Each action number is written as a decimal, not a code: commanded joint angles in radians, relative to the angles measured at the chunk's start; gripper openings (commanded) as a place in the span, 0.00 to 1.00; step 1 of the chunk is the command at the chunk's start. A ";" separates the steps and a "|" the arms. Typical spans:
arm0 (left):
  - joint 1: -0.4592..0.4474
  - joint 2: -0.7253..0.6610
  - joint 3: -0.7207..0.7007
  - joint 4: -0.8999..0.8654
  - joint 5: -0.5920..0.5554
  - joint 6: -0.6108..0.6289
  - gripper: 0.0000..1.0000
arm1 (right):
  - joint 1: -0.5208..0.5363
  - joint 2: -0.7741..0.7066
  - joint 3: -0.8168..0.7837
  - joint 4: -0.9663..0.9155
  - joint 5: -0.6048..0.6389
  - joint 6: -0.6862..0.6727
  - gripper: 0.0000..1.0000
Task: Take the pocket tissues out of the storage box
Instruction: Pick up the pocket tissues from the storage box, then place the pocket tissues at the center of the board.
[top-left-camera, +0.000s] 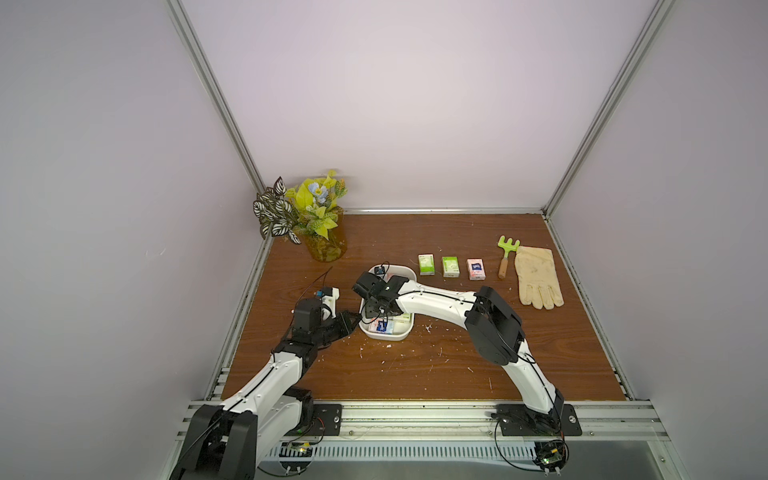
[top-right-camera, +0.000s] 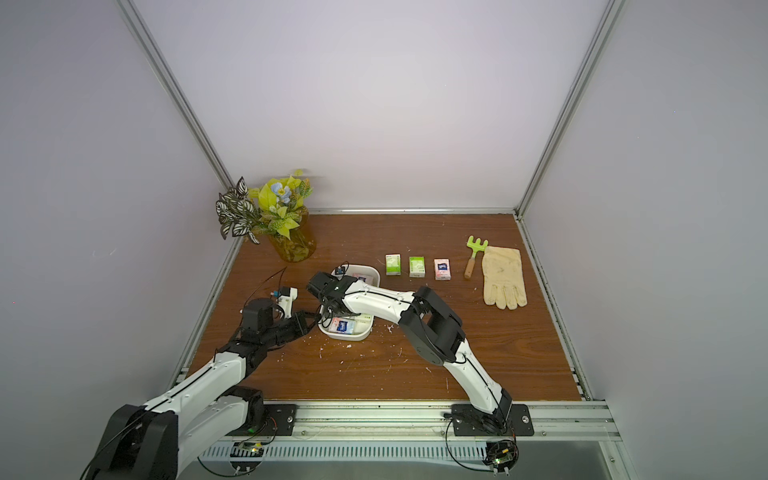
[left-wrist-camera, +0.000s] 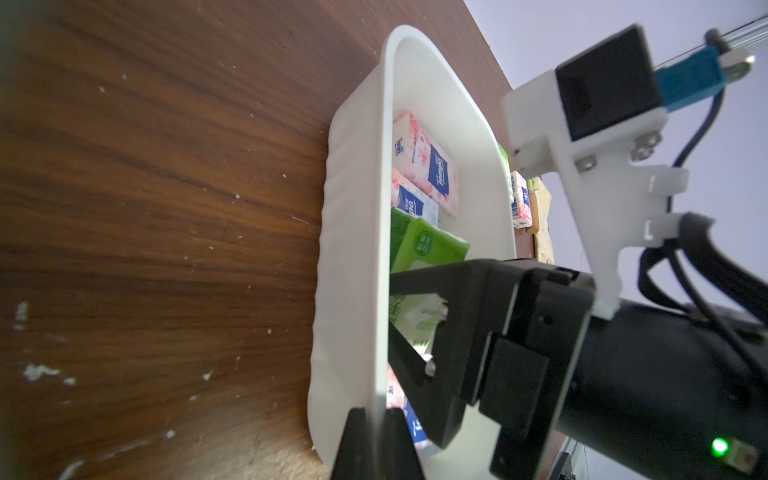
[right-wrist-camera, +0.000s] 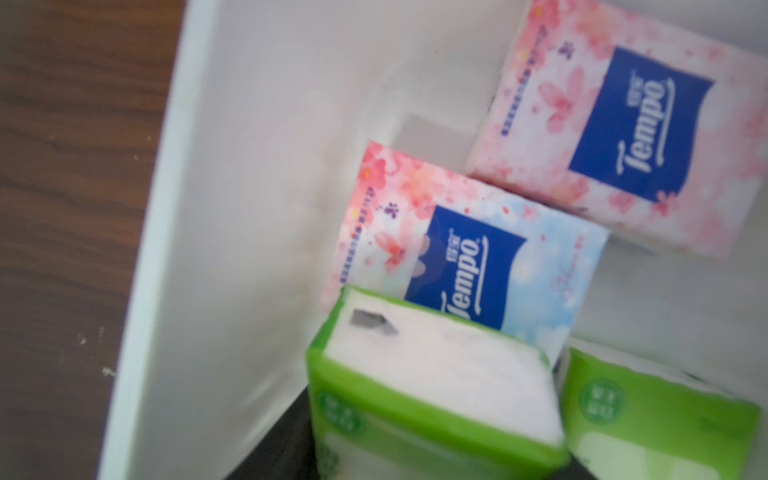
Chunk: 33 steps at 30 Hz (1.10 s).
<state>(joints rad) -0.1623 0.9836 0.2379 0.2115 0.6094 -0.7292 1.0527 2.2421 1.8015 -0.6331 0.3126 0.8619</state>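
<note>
You are partway: three packets (top-left-camera: 451, 267) are standing outside, beyond the box (top-left-camera: 405, 331); at least four are remaining inside. Your right gripper (left-wrist-camera: 409, 320) is closing around a green packet (right-wrist-camera: 432, 395) in the box. Your left gripper (left-wrist-camera: 376, 419) is pinching the box's rim shut.

— What is the worktop (top-left-camera: 415, 365) made of?
— Brown wood grain is seen on it, smooth, with small white flecks stuck on.

— And the storage box (left-wrist-camera: 353, 249)?
— White plastic is seen, smooth and a little shiny.

— The pocket tissues (right-wrist-camera: 469, 266)?
— They are wrapped in thin, glossy film.

— The glove (top-left-camera: 538, 276)?
— Pale, matt cloth is seen.

— The little rake (top-left-camera: 508, 249)?
— Green plastic is seen on top, and a wooden handle below.
</note>
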 joint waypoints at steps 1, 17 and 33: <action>-0.008 -0.002 -0.018 -0.030 -0.001 0.022 0.04 | 0.005 -0.048 0.002 -0.007 0.038 0.002 0.58; -0.008 0.006 0.001 -0.056 -0.016 0.034 0.04 | -0.021 -0.223 -0.007 -0.023 0.060 -0.074 0.56; -0.008 -0.035 0.058 -0.137 -0.078 0.070 0.25 | -0.250 -0.415 -0.213 -0.035 -0.064 -0.268 0.56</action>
<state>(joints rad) -0.1627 0.9642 0.2550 0.1364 0.5636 -0.6918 0.8295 1.8702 1.6184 -0.6521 0.2871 0.6563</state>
